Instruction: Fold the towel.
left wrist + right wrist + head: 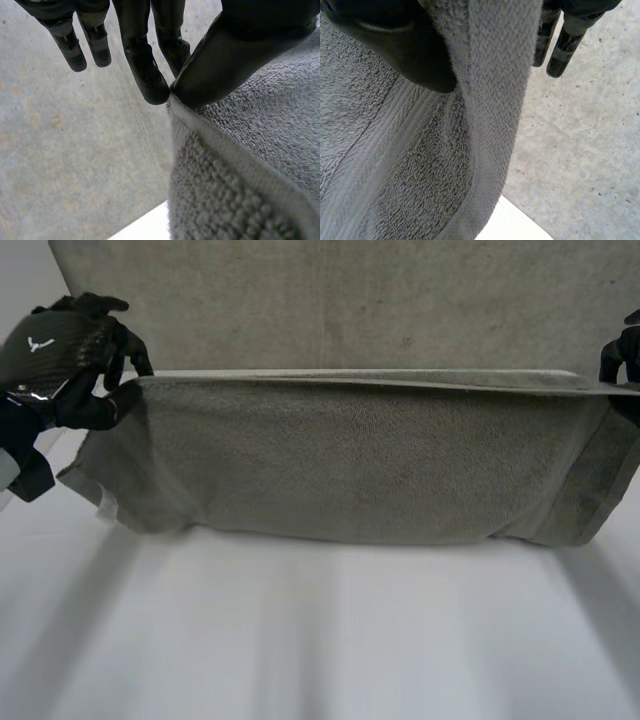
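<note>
The towel [350, 470] is lifted along one long edge, which runs taut and level between the two hands above the middle of the bench [320, 640]. From that edge the cloth hangs down in a broad sheet whose lower fold rests on the bench, and beyond the raised edge a bare grey surface shows past the far edge of the bench. The left hand [70, 360] grips the left end of the raised edge. Its wrist view shows the thumb [235, 55] pressed against a fingertip with the hemmed corner of the towel [260, 165] pinched between them, while the other fingers hang straight and free. The right hand [622, 355] grips the right end. In its wrist view the thumb [395, 40] lies on one face of the towel [420, 165] and the fingers on the other, with the hem clamped between.
</note>
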Controlling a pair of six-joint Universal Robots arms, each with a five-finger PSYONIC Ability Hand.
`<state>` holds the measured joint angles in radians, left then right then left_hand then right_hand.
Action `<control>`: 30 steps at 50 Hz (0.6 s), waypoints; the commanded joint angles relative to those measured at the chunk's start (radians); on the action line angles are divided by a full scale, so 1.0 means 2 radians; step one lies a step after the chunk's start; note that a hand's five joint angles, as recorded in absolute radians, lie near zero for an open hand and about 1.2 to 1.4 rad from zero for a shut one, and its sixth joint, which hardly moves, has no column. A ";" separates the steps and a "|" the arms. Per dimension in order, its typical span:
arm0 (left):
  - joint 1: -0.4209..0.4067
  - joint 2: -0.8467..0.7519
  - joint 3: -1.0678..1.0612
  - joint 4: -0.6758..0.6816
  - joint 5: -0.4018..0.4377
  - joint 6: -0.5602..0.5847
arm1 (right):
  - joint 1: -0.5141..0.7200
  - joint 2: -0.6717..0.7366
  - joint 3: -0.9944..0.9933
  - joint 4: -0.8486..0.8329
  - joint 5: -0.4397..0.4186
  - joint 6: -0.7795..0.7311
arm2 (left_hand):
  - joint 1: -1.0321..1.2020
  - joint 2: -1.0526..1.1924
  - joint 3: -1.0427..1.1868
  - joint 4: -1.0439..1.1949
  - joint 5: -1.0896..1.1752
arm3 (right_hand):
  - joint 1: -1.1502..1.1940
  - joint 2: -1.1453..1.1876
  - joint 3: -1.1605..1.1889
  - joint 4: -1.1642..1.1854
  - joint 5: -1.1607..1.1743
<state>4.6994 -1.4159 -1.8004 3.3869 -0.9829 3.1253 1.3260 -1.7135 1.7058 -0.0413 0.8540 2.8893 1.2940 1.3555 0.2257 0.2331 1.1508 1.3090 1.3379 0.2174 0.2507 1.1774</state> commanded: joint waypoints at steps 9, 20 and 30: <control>-0.007 -0.038 0.023 -0.004 0.000 0.000 | 0.004 0.014 -0.003 -0.002 0.005 -0.001 | 0.051 0.020 -0.026 -0.029 0.035 | 0.044 0.029 -0.021 -0.038 0.022; -0.012 -0.091 0.050 -0.001 0.000 0.000 | 0.053 0.077 -0.044 -0.004 0.017 -0.001 | 0.051 0.020 -0.026 -0.029 0.035 | 0.044 0.029 -0.021 -0.038 0.022; -0.040 -0.185 0.106 -0.047 -0.006 0.013 | 0.118 0.169 -0.097 0.062 0.098 -0.014 | 0.051 0.020 -0.026 -0.029 0.035 | 0.044 0.029 -0.021 -0.038 0.022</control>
<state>4.6363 -1.7124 -1.6361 3.3518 -0.9914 3.1296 1.5085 -1.4508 1.5523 -0.0017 0.9704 2.8841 1.2941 1.3570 0.2257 0.2331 1.1508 1.3090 1.3380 0.2174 0.2507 1.1778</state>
